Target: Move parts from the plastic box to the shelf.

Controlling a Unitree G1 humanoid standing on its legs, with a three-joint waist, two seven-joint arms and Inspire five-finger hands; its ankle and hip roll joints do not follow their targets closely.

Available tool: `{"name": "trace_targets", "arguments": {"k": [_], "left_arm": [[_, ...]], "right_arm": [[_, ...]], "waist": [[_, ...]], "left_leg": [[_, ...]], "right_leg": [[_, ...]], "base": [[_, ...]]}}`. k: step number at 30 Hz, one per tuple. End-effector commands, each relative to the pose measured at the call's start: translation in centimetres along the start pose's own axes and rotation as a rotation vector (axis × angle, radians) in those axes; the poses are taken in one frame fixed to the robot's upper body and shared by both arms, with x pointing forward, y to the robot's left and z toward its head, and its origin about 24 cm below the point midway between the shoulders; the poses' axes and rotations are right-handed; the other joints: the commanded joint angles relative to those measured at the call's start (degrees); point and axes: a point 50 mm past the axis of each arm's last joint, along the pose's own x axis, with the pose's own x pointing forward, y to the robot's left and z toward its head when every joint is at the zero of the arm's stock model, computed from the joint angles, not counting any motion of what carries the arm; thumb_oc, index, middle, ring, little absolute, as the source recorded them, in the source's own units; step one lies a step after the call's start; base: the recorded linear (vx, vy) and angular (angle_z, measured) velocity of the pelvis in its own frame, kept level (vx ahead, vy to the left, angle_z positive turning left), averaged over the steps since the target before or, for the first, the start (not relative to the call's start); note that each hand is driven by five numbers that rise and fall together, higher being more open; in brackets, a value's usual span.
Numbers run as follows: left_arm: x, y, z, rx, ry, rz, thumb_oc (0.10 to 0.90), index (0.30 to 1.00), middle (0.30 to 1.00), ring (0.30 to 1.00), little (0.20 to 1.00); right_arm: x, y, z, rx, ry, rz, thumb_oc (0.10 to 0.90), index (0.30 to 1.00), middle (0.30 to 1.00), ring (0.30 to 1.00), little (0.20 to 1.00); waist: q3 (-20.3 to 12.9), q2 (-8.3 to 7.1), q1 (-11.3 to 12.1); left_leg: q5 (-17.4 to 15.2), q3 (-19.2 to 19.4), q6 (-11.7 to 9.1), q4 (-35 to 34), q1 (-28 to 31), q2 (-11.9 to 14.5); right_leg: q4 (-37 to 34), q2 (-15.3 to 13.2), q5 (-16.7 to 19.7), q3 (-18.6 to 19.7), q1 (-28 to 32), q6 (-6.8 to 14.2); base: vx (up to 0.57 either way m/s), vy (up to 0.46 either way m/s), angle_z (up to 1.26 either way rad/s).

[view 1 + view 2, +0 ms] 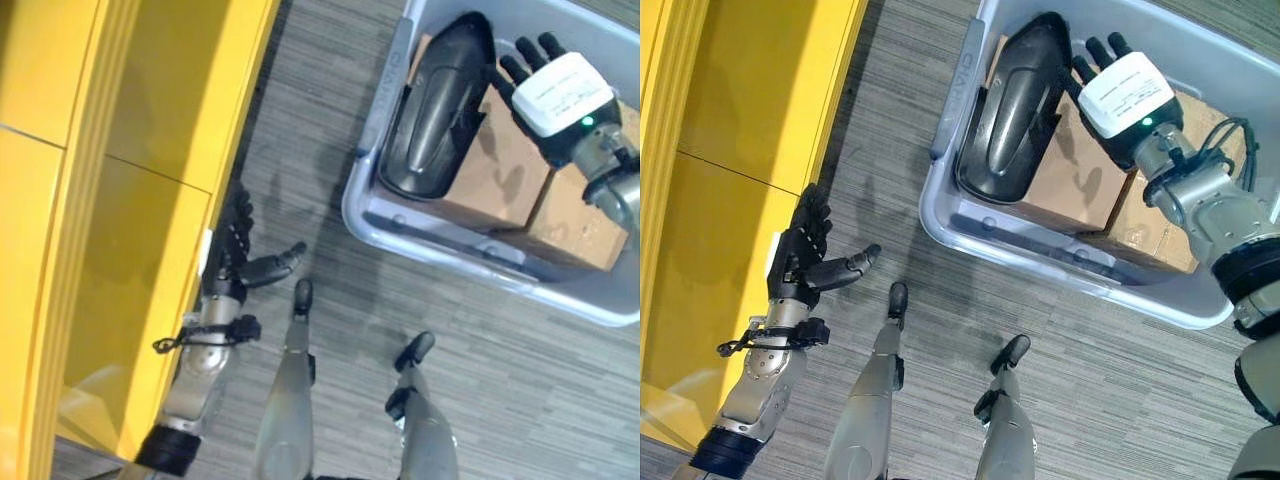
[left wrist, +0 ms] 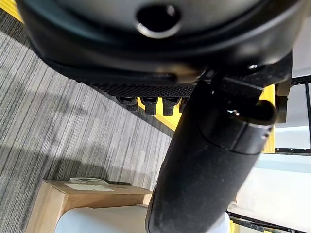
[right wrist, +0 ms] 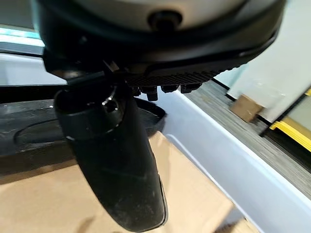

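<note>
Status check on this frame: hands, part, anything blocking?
Right hand open, over the plastic box beside the black part. Left hand open, empty, by the yellow shelf. Part rests on cardboard boxes; nothing blocking.

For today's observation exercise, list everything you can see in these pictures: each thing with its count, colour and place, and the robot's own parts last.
Plastic box: one, pale grey-blue, on the floor at the robot's right front.
Black part: one, glossy, curved shell, leaning in the box's left end on the cardboard boxes.
Cardboard boxes: at least two, brown, side by side inside the plastic box.
Shelf: one, yellow, along the robot's left.
Floor: grey striped carpet.
Cardboard carton: one, brown, on the floor in the left wrist view.
Left hand: dark, open, beside the shelf.
Right hand: dark with white cover, open, over the box beside the black part.
</note>
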Motion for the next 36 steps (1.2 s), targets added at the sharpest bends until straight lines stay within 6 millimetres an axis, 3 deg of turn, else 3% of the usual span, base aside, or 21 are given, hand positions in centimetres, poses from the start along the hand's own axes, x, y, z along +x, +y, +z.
{"name": "trace_targets", "arguments": {"k": [1,13,29,36], "left_arm": [[0.2,-0.6,3.8,-0.044,-0.216,-0.022,0.900,1.000,1.000,1.000,1.000],[0.1,-0.5,3.9,-0.050,-0.223,-0.007,0.900,1.000,1.000,1.000,1.000],[-0.1,-0.5,3.8,-0.055,-0.221,-0.008,0.900,1.000,1.000,1.000,1.000],[-0.4,-0.4,4.1,-0.051,-0.235,-0.015,0.900,1.000,1.000,1.000,1.000]], "right_arm": [[0.8,-6.2,-4.5,-0.110,0.111,-0.203,0.900,1.000,1.000,1.000,1.000],[1.8,-7.1,-1.4,-0.065,-0.014,-0.234,0.900,1.000,1.000,1.000,1.000],[2.0,-3.4,0.1,-0.046,-0.067,-0.051,0.900,1.000,1.000,1.000,1.000],[2.2,-2.8,0.2,-0.076,-0.079,-0.011,0.900,1.000,1.000,1.000,1.000]], "waist": [[0.35,-1.59,0.43],[0.35,-2.17,1.08],[0.35,-1.91,1.49],[0.35,-1.35,1.86]], "left_leg": [[1.25,1.79,-1.64,-1.76,1.64,1.81],[1.23,0.90,-1.63,-1.79,-0.74,1.55],[0.49,-0.81,-2.10,-2.09,-4.63,1.19],[0.19,-1.51,-2.04,-1.32,-8.28,0.86]], "right_leg": [[6.55,-1.67,-0.05,1.28,2.45,2.92],[6.27,-1.13,-0.45,0.47,1.03,2.85],[6.78,-0.40,-2.09,0.48,-2.34,3.25],[7.75,-0.29,-2.83,0.49,-5.37,3.19]], "base": [[0.02,-0.005,0.07],[0.01,-0.004,0.03],[0.01,-0.007,0.02],[0.00,-0.008,0.01]]}}
